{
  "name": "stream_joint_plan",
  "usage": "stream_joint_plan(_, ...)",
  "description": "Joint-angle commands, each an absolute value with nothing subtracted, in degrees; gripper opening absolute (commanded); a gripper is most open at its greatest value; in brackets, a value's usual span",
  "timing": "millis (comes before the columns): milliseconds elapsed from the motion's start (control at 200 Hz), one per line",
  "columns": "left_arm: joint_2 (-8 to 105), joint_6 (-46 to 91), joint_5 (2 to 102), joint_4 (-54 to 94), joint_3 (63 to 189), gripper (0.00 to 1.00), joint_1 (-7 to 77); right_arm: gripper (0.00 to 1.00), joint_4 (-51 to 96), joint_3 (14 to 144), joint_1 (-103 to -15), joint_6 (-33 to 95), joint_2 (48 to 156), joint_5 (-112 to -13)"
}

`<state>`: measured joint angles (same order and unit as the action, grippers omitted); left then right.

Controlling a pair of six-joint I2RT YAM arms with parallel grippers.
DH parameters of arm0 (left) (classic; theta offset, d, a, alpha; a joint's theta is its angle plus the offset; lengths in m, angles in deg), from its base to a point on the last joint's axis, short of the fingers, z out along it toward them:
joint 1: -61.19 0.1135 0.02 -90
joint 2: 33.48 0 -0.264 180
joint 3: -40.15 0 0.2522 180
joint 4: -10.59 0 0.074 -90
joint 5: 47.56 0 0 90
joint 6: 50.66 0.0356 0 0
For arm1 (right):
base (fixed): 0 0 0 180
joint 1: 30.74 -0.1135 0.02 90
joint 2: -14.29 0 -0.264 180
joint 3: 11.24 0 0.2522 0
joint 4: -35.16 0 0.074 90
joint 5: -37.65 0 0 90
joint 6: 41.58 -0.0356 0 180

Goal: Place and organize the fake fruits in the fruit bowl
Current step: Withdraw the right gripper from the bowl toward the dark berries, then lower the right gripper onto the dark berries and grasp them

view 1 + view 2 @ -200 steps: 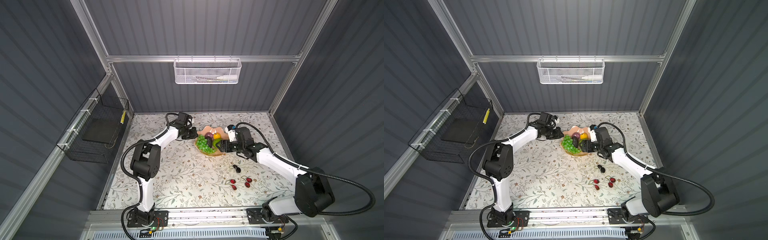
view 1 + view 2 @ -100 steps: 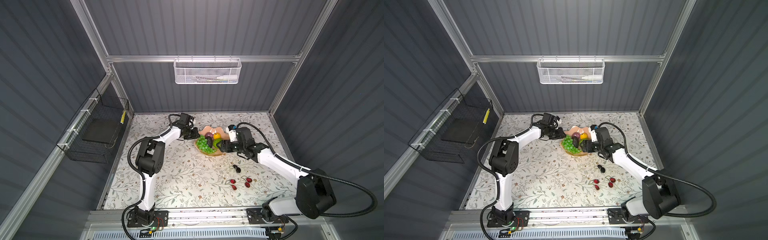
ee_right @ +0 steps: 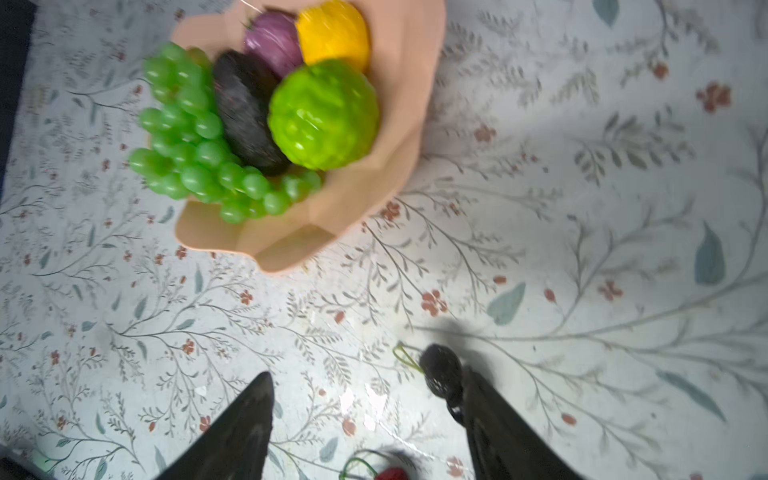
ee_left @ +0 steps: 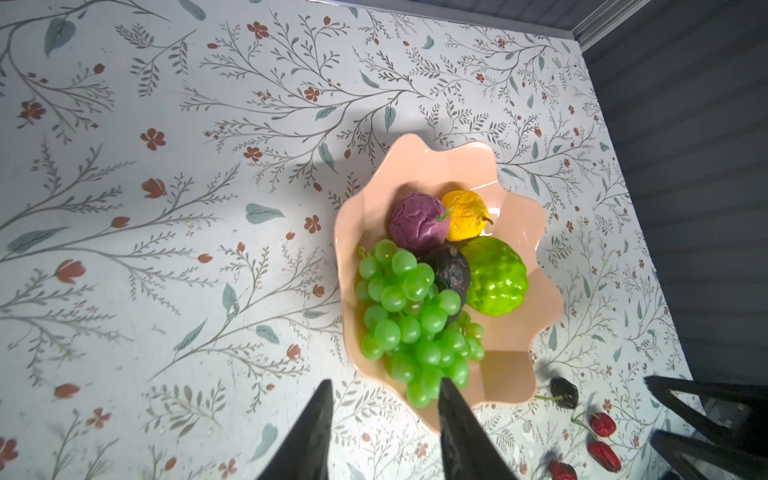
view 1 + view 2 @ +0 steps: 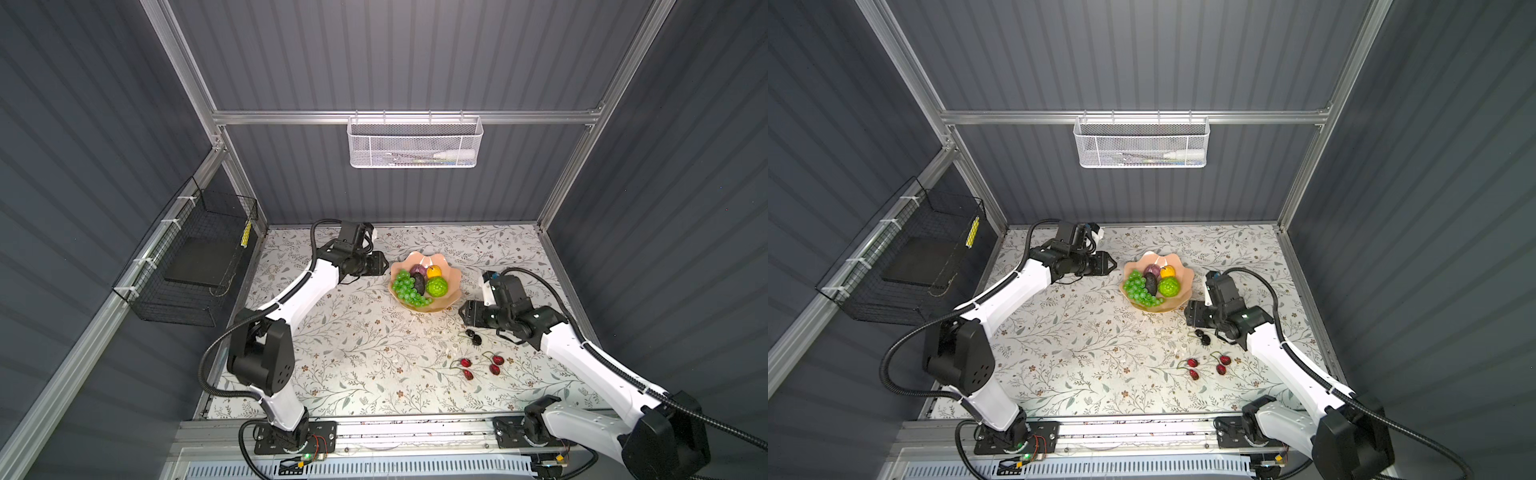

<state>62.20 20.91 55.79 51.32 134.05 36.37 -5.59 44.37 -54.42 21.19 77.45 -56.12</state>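
While five fruits sit in the bowl, step in hand: I judge it is picking up the dark cherries with the right arm.
Left gripper (image 4: 384, 380): fingers apart, empty, just beside the bowl's left rim.
Fruit bowl (image 4: 505, 374): mid-table, toward the back; it holds the grape bunch (image 4: 411, 316), purple fruit (image 4: 417, 222), yellow fruit (image 4: 465, 214), avocado (image 4: 451, 268) and lime-green ball (image 4: 494, 276).
Grape bunch axis: lengthwise along the bowl's left side, narrow end toward the front rim; the avocado lies alongside.
Right gripper (image 3: 365, 374): fingers wide apart, empty, low over the floral tabletop (image 5: 353, 332).
Dark cherries (image 3: 442, 372): on the tabletop against one finger, outside the gap; I cannot tell if they touch.
Cherry axis: the fruits run along that finger; the green stem loop points into the gap.
Doing it well: I would shift sideways until the fruit is centred, then close across its short axis.
Red cherries (image 5: 498, 360): loose nearer the front, well apart from the bowl.
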Motion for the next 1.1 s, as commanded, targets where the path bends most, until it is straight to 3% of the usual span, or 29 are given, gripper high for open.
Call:
stream_joint_plan(0, 59.97, 19.82, 55.31, 52.88, 130.01, 0.43, 36.06, 0.72, -9.49, 42.21, -53.93, 16.53, 75.6, -54.17)
stream_joint_plan(230, 55.39, 16.81, 55.96, 49.56, 123.08, 0.44, 36.05, 0.73, -8.92, 38.34, -50.79, 14.83, 74.05, -54.2)
stream_joint_plan(505, 55.54, 15.65, 56.19, 47.99, 120.37, 0.44, 36.05, 0.65, -9.91, 41.31, -47.64, 21.28, 77.76, -59.6)
stream_joint_plan(905, 54.2, 14.54, 54.91, 48.06, 118.11, 0.45, 36.05, 0.64, -15.24, 53.92, -59.36, 29.27, 95.33, -48.73)
stream_joint_plan(1096, 53.38, 14.79, 53.91, 48.44, 117.55, 0.46, 36.05, 0.62, -19.88, 56.47, -67.44, 29.53, 98.66, -41.04)
